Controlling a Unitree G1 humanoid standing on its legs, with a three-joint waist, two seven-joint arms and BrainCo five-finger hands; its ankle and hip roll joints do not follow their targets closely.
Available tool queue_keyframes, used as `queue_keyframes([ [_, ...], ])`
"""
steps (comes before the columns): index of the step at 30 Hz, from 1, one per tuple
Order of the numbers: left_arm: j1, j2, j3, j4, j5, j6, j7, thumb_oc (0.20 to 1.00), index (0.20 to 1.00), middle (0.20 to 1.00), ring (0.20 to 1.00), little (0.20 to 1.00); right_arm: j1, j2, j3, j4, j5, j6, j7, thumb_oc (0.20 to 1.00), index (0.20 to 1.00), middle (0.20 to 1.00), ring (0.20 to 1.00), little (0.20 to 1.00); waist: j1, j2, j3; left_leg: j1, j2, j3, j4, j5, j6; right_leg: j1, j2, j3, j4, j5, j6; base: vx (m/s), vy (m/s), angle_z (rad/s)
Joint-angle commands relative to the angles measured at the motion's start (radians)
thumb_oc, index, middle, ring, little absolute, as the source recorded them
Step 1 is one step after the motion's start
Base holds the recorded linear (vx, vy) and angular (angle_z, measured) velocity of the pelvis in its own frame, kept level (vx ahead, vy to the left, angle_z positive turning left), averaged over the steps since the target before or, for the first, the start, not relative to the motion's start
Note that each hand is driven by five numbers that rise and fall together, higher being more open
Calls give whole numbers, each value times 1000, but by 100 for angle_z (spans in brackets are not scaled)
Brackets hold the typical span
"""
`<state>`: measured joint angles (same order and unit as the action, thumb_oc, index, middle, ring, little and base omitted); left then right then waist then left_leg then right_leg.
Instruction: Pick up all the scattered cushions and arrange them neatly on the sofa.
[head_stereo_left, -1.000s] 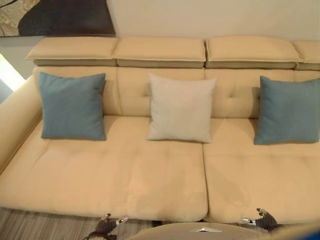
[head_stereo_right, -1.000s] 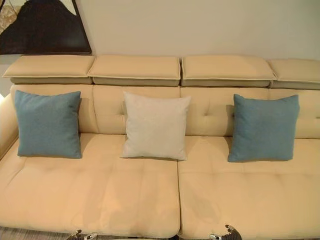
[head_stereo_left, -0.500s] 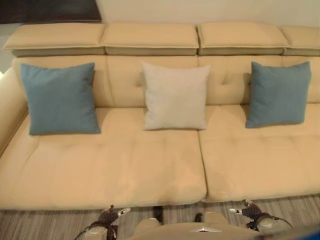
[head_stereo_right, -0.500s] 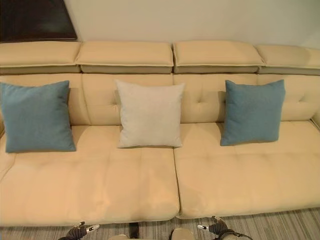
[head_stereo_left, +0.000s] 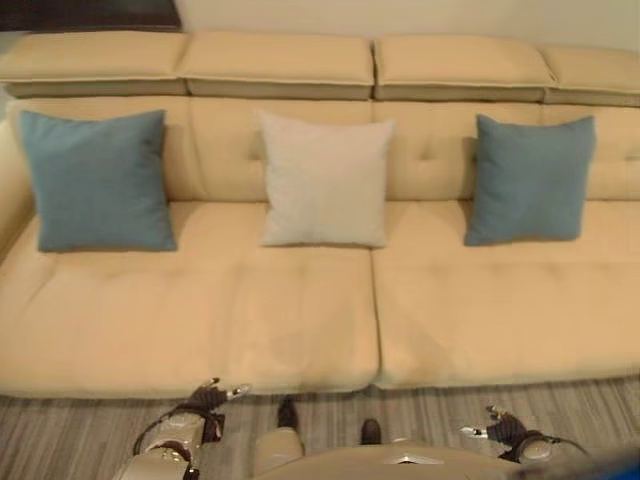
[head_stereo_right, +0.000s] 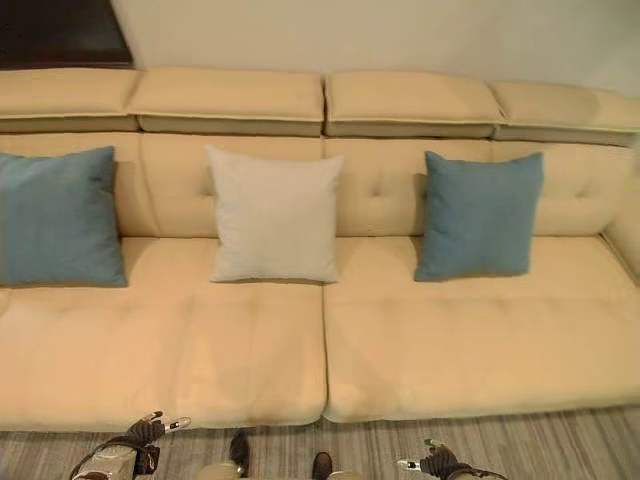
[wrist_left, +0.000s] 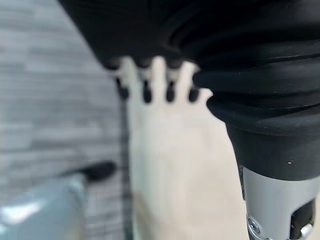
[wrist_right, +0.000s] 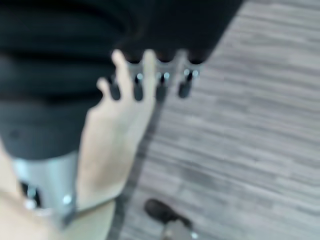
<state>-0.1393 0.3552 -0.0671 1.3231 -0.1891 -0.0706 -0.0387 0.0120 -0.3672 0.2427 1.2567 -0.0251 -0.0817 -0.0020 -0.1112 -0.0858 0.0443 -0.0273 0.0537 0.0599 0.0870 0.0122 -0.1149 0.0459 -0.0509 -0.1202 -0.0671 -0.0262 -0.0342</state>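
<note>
Three cushions are propped upright against the beige sofa (head_stereo_left: 300, 320) backrest: blue cushion (head_stereo_left: 97, 180) at 9 o'clock, cream cushion (head_stereo_left: 324, 180) centre, second blue cushion (head_stereo_left: 530, 178) at 3 o'clock. Left robot hand (head_stereo_left: 212, 397) and right robot hand (head_stereo_left: 500, 430) are held empty, fingers relaxed, over striped floor (head_stereo_left: 80, 440)

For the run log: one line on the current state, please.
three cushions upright on sofa: blue, cream, blue | left hand open, empty | right hand open, empty
</note>
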Motion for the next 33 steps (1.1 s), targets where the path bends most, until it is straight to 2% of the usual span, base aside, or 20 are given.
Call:
queue_keyframes([
  [1,-29,35,29,1,-55,-14,-2,1000,1000,1000,1000,1000,-26,-8,-15,-9,-14,-6,10,1000,1000,1000,1000,1000,0,42,-37,57,-34,57,-116,-23,53,-52,9,60,28,65,151,46,230,2],
  [4,-52,65,27,-1,-51,-20,-6,1000,1000,1000,1000,1000,-29,-14,-17,-39,-6,-16,17,1000,1000,1000,1000,1000,-10,56,-59,105,-41,83,-171,-23,59,-37,-4,66,15,72,165,34,144,-14],
  [10,-90,114,59,-10,-96,-31,2,1000,1000,1000,1000,1000,-37,-22,7,-128,0,-34,27,1000,1000,1000,1000,1000,-24,69,-63,136,-48,120,-171,-40,69,-37,-15,91,54,62,175,24,83,-19],
  [14,-112,144,74,10,-97,-33,1,1000,1000,1000,1000,1000,-32,-27,39,-176,-24,-44,38,1000,1000,1000,1000,1000,-30,75,-82,156,-44,135,-174,-48,65,-10,-15,97,34,62,179,33,9,-9],
  [15,36,-35,27,-148,-91,-103,89,1000,1000,1000,1000,1000,-2,16,36,-219,-5,-47,-1,1000,1000,1000,1000,1000,-10,67,-74,156,-43,120,-174,-44,67,1,-19,83,28,62,178,-110,-74,-11],
  [16,72,-43,9,-200,-67,-94,89,1000,1000,1000,1000,1000,-17,12,13,-214,-1,-54,-15,1000,1000,1000,1000,1000,23,54,-65,137,-42,94,-174,-31,67,-1,-21,50,22,63,175,-149,-96,1],
  [17,102,-62,-9,-219,-70,-95,82,1000,1000,1000,1000,1000,-14,19,5,-230,8,-57,-14,1000,1000,1000,1000,1000,32,49,-60,130,-41,81,-174,-25,66,-1,-22,37,20,64,175,-151,-102,20],
  [19,110,-78,-48,-243,-68,-113,82,1000,1000,1000,1000,1000,-2,23,5,-220,-2,-63,-24,1000,1000,1000,1000,1000,41,43,-51,121,-40,65,-174,-16,63,3,-21,22,14,64,174,-93,-83,60],
  [20,207,-93,-81,-398,-94,-86,49,1000,1000,1000,1000,1000,17,28,-14,-243,14,-64,-28,1000,1000,1000,1000,1000,58,42,-38,106,-39,47,-174,-5,62,4,-20,1,8,67,173,-103,-79,60],
  [22,224,-89,-105,-420,-52,-91,56,1000,1000,1000,1000,1000,12,32,-16,-231,17,-61,-33,1000,1000,1000,1000,1000,63,40,-31,99,-39,36,-174,2,61,4,-20,-9,6,69,172,-70,-51,41],
  [33,178,-105,-129,-321,-7,-82,70,1000,1000,1000,1000,1000,-5,59,-10,-170,44,-64,-62,1000,1000,1000,1000,1000,74,36,-22,105,-33,13,-165,0,60,21,-14,-29,13,49,163,-9,-24,8],
])
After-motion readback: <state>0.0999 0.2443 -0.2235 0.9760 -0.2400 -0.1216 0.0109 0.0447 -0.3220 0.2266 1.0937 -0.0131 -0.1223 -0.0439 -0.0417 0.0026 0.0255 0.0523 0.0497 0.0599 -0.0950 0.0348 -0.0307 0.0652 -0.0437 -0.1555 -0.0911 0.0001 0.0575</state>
